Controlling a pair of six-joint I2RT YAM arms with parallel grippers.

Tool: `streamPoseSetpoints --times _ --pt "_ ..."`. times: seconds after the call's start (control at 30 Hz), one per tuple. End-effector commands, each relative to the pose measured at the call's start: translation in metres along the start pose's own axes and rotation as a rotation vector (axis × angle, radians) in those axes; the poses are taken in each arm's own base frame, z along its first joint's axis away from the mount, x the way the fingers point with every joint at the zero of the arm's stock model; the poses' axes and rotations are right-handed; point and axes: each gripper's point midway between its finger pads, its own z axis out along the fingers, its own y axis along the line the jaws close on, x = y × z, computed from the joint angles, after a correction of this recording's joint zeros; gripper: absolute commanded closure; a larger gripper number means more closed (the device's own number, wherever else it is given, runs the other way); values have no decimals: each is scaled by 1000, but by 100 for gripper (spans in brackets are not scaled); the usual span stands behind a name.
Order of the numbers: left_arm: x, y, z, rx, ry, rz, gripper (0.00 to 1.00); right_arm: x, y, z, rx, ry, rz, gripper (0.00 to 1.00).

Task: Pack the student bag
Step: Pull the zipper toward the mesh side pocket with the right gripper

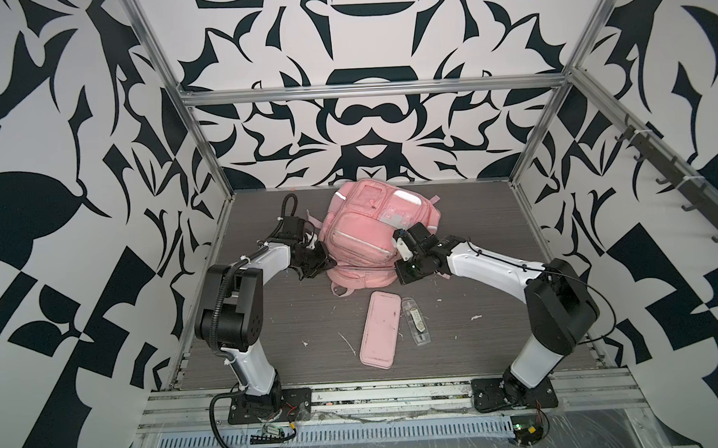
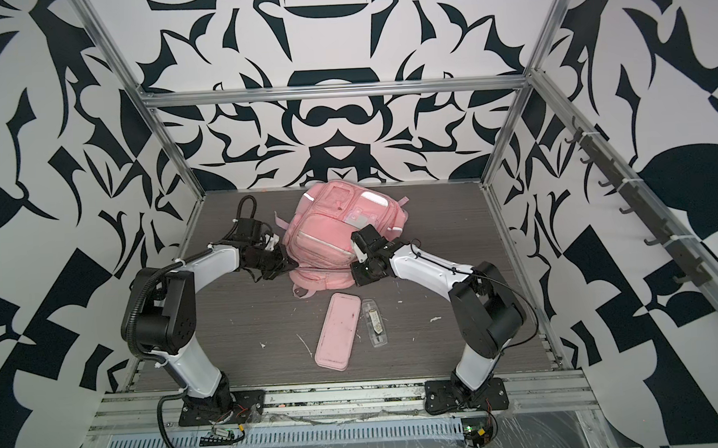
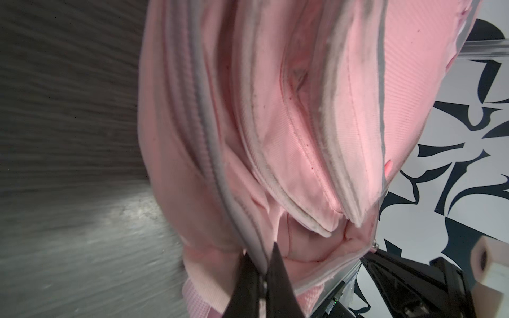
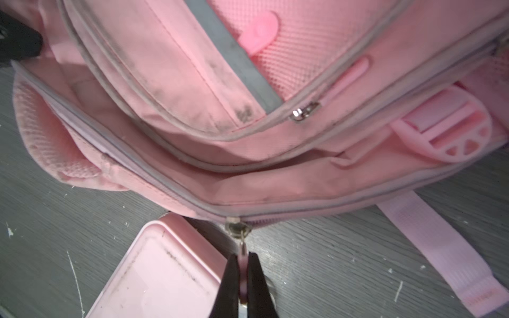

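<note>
Right gripper [image 4: 243, 256] is clamped on the zip pull [image 4: 242, 245], and left gripper [image 3: 260, 257] pinches the zip edge of the student bag [image 1: 362, 237], which lies mid-table toward the far wall. Its main pocket gapes, while the pencil case [image 1: 379, 328] and clear case [image 1: 413, 320] lie unpacked nearer us.

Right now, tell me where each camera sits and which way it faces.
Top views: high in front, looking down at the table; left arm and right arm flank the student bag.
Left wrist: low beside the bag, facing along its side; left gripper shut on its edge.
Right wrist: above the bag's zip, facing down; right gripper shut on the zip pull.
Shared: both wrist views see the bag's open zip.
</note>
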Motion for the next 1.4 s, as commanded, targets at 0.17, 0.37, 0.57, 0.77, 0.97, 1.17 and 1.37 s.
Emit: streamPoseSetpoints --times 0.17,0.37,0.57,0.77,0.97,1.17,1.37 --pt "-23 7 -20 -35 -98 -13 100 0 -34 -10 72 -11 52 100" --pt "-27 11 -30 -32 -128 -33 100 -3 -70 -5 119 -4 147 100" --pt "-22 8 -29 -13 -106 -35 100 -16 -108 7 179 -5 222 100" --pt "-17 10 -31 -14 -101 -34 100 -39 -134 12 232 -54 297 100" --pt "-14 11 -32 -16 -96 -31 100 -58 -162 17 243 -73 372 100" --pt "-14 11 -31 -17 -96 -31 100 -70 -171 22 247 -76 387 100" --pt "-14 14 -27 -19 -89 -35 100 -67 -164 22 213 -67 394 100"
